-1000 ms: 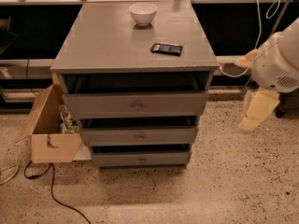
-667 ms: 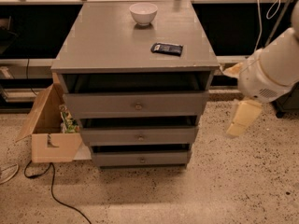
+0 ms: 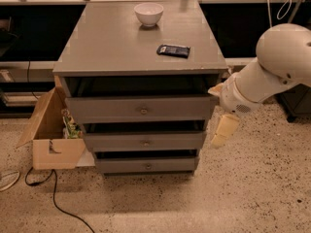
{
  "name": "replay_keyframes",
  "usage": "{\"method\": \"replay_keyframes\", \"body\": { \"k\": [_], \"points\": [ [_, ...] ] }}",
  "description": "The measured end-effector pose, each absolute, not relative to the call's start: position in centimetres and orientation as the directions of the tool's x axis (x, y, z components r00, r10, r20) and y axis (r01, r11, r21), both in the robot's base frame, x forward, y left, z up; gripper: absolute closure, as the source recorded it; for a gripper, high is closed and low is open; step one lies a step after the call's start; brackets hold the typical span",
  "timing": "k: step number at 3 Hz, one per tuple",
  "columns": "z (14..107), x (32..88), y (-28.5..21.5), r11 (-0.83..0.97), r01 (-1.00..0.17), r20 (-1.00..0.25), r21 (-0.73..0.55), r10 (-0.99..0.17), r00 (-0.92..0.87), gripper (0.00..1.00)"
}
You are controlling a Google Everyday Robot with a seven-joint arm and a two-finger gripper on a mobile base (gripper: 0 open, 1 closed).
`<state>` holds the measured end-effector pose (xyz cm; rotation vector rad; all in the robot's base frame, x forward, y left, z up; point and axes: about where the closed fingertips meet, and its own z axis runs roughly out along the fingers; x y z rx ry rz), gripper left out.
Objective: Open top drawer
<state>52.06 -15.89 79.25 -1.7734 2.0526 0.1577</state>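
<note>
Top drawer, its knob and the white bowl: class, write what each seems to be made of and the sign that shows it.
Top drawer: likely painted wood, a flat panel in matte grey. Knob: probably brass, small, round and dull gold. Bowl: perhaps glazed ceramic, smooth white with a soft sheen. The gripper hangs beside the drawer's right end.

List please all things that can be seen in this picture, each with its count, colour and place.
cabinet: one, grey, centre of view
top drawer: one, grey, brass knob, just under the cabinet top
lower drawers: two, grey, brass knobs, stacked beneath the top drawer
bowl: one, white, back of the cabinet top
flat packet: one, dark, right part of the cabinet top
cardboard box: one, brown, open, left of the cabinet
cable: one, black, near the box
floor: speckled beige
arm: one, white, right of the cabinet
gripper: one, cream, by the drawers' right ends, away from the knob
</note>
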Motion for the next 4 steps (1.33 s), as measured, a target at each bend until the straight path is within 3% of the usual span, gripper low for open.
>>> {"method": "replay_keyframes", "body": {
  "k": [2,4],
  "points": [
    [77.6,52.4,-16.2,0.186,-0.967,-0.356,-0.174,-0.927,-0.114,0.00],
    [71.1,58.6,-16.5,0.137,-0.960,-0.223,-0.243,-0.971,-0.082,0.00]
  ]
}}
